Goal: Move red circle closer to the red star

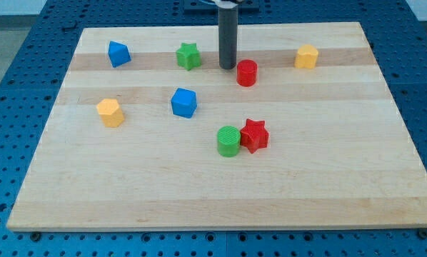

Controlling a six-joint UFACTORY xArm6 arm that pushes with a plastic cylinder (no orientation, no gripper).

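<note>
The red circle point(247, 73) sits in the upper middle of the wooden board point(220, 178). My tip point(228, 67) is just to its upper left, touching or almost touching it. The red star point(255, 135) lies below the circle, near the board's middle, and touches a green circle point(228, 140) on its left. A stretch of bare board separates the red circle from the red star.
A green star point(188, 55) sits left of my tip. A blue block point(118, 53) is at the upper left, a blue cube point(184, 102) left of the middle, a yellow block point(110, 112) at the left and another yellow block point(306, 56) at the upper right.
</note>
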